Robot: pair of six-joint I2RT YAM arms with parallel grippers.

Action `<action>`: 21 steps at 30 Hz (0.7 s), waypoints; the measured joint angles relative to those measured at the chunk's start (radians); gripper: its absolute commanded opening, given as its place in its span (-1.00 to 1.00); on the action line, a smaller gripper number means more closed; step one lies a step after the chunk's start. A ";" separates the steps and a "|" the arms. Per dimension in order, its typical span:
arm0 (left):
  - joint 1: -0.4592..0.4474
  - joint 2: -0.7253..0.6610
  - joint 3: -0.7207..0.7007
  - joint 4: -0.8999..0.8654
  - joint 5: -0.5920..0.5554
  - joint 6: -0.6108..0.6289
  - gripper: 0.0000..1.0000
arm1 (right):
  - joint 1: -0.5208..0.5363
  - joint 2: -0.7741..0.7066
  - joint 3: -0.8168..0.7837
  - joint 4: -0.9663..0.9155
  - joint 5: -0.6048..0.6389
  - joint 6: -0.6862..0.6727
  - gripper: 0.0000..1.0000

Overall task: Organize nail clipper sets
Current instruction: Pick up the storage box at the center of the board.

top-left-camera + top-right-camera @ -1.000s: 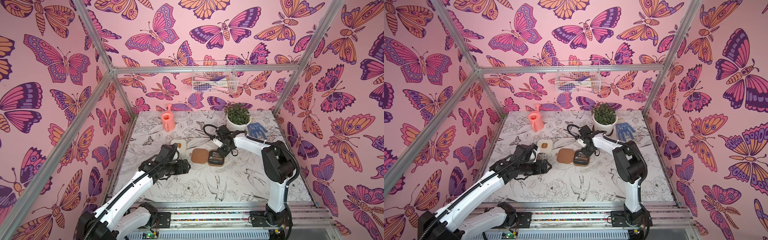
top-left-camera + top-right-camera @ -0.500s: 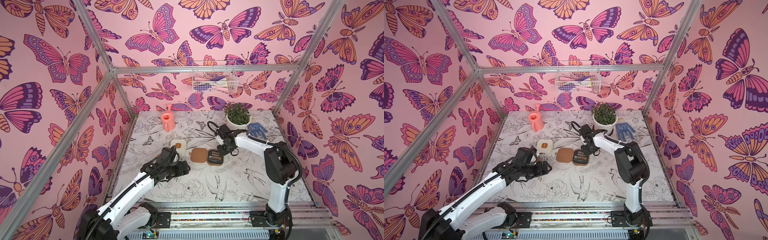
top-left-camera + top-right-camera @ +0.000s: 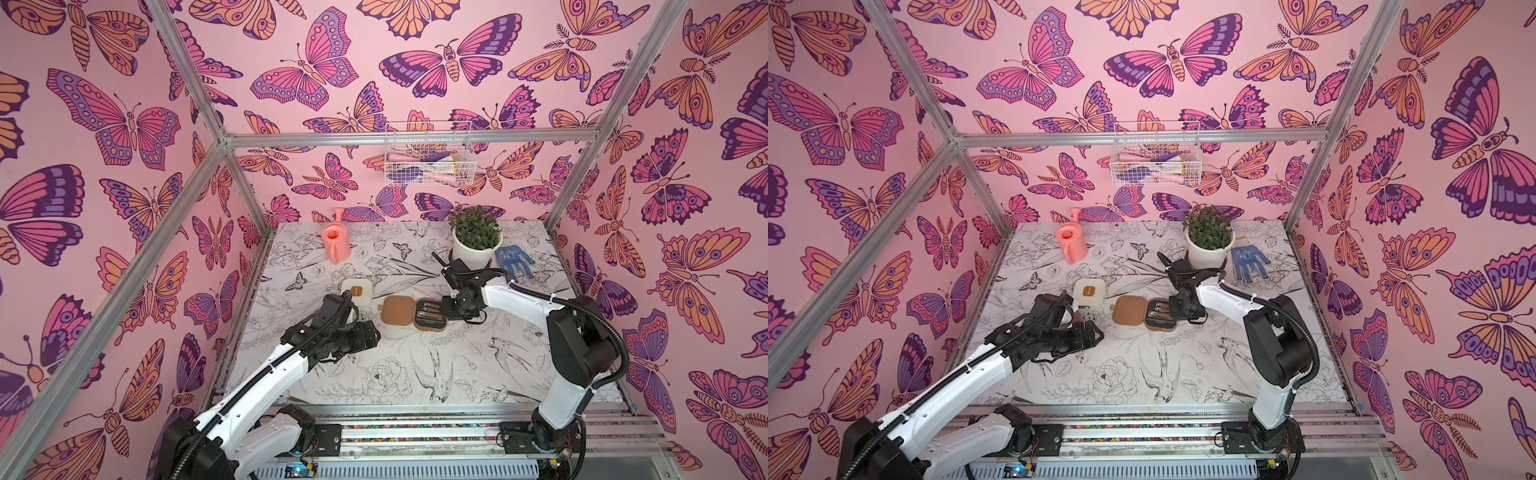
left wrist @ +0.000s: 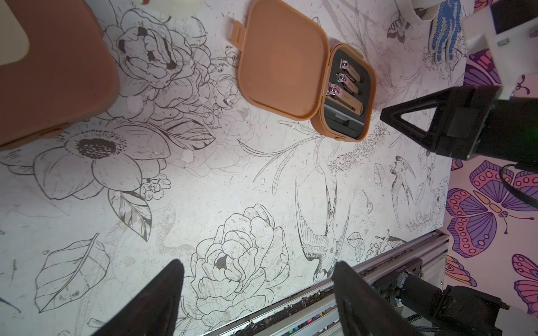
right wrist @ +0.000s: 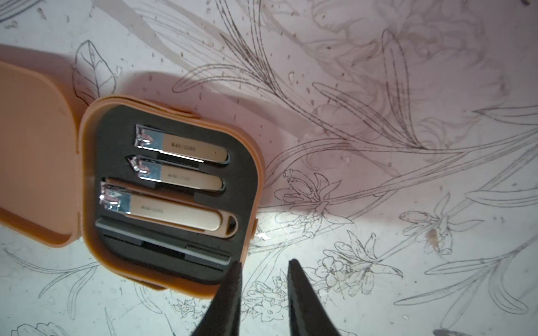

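Apparently the open case (image 5: 257, 174) is filled but unclosed; beside it the right gripper (image 5: 265, 261) gapes slightly, the left gripper (image 4: 258, 262) is spread, both empty.

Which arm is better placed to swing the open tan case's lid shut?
Left, probably. The lid lies flat on the left gripper's side, clasp tab facing it, jaws open and empty. The right gripper sits beyond the tray's far rim.

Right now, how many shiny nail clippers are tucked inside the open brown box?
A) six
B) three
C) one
B: in the right wrist view the open brown box holds three clippers, lying side by side.
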 measured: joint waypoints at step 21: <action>0.006 0.001 0.001 0.000 0.000 0.004 0.64 | 0.003 0.064 0.000 0.053 -0.015 0.055 -0.86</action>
